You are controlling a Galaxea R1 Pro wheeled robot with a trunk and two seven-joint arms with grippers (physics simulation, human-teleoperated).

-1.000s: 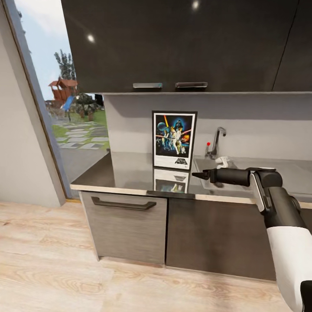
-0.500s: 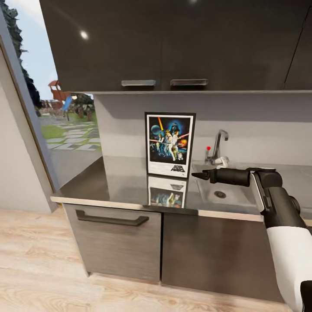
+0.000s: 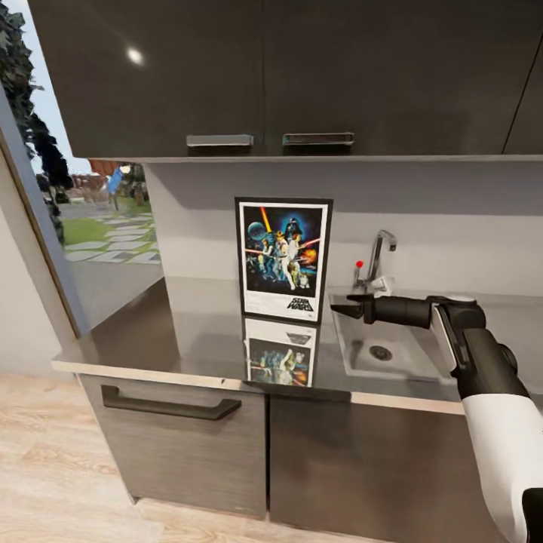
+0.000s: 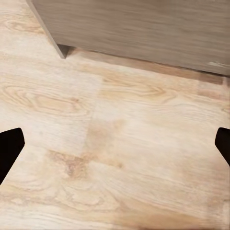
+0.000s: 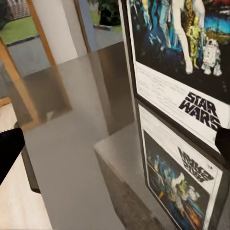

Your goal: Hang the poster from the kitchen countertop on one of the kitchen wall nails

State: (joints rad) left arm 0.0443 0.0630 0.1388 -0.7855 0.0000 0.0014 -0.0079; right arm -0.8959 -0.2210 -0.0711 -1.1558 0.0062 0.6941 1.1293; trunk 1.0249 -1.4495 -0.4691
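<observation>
The black-framed, white-bordered poster [image 3: 283, 259] is showing colourful figures on dark blue above a glossy dark grey countertop [image 3: 204, 332].

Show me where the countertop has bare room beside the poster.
Bare countertop runs from the poster to the window-side end. The other side is crowded: sink, tap and the right gripper close by the poster.

Ahead of your right gripper [image 3: 339, 307], the poster [image 3: 284, 257] stands upright on the kitchen countertop [image 3: 196, 339], near the fingertips, with open air between them. The tap [image 3: 377, 256] rises just behind the jaws, the sink [image 3: 377, 351] lies under them. Beyond the poster, the countertop offers free room.
</observation>
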